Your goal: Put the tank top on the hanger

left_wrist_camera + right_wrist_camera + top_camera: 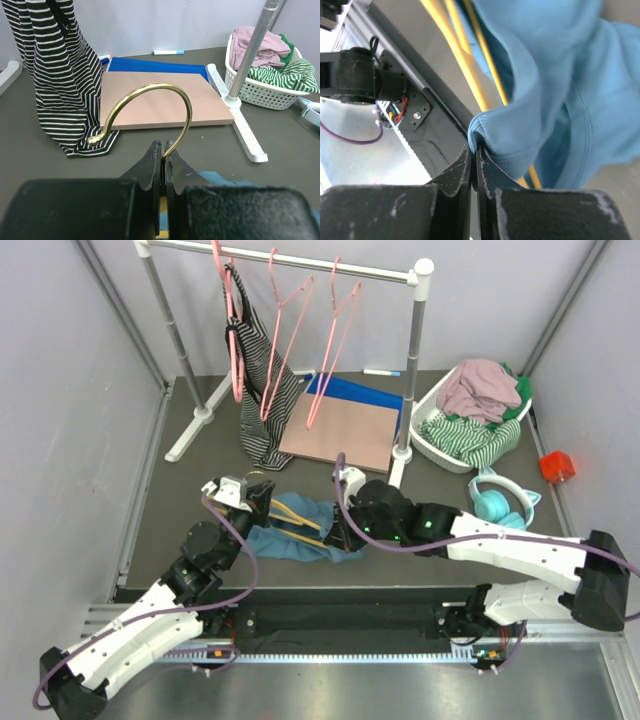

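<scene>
1. Well above the table, stretches left gripper forward, jaws pinching the hanger at its curved brass hook.
2. Bends right gripper inward, jaws clamping a ribbed fold of soft teal tank top, crumpled over the thin yellow bars.

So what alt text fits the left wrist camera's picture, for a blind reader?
The left arm's black two-finger gripper is shut on the stem of a curved brass-coloured metal hanger hook. Behind are a hanging black-and-white striped garment, a flat tan board and a white plastic basket of clothes.

Striped garment hangs from rack; basket holds clothes.
</scene>
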Robot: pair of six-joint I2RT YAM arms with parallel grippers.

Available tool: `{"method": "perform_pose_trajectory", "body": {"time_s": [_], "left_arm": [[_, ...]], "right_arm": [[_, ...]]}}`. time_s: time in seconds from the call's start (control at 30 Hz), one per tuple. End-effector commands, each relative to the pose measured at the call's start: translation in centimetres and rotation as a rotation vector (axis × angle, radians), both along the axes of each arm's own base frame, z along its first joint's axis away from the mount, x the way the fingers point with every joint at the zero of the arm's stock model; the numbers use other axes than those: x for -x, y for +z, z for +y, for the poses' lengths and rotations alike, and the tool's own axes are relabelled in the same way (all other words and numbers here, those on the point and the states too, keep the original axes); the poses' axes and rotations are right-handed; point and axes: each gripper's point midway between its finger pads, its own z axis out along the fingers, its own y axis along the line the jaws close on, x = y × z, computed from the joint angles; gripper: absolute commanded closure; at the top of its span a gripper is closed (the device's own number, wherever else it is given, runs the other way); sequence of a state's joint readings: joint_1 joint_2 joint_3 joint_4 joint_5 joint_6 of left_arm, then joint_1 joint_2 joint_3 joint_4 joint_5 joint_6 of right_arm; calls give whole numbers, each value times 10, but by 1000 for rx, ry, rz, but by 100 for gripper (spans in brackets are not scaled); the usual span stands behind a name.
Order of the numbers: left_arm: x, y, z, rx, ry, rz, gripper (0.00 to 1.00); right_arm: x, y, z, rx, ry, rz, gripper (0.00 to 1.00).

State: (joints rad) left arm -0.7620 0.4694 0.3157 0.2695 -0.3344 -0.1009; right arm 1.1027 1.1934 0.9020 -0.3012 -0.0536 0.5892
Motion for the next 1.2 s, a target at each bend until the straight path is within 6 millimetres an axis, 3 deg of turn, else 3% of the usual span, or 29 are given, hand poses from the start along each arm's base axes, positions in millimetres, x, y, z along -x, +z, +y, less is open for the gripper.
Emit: {"method": "perform_pose_trajectory", "body": {"time_s": [0.0,0.33,0.5,0.93,1.17], "left_arm": [[0,19,1,53,5,-62,100],[3,24,10,82,33,-77,100],[3,24,18,103,63,-82,100],[9,33,56,198,207,-114,100],[11,35,58,215,208,-114,100]], "right_arm": [[9,41,46,-127,112,-59,100],[8,41,65,-138,115,-68,100],[-7,24,56,-73,10,-82,100],[-7,-15,24,23,-89,-58,100],[-11,-13,12,21,-142,-62,100]]}}
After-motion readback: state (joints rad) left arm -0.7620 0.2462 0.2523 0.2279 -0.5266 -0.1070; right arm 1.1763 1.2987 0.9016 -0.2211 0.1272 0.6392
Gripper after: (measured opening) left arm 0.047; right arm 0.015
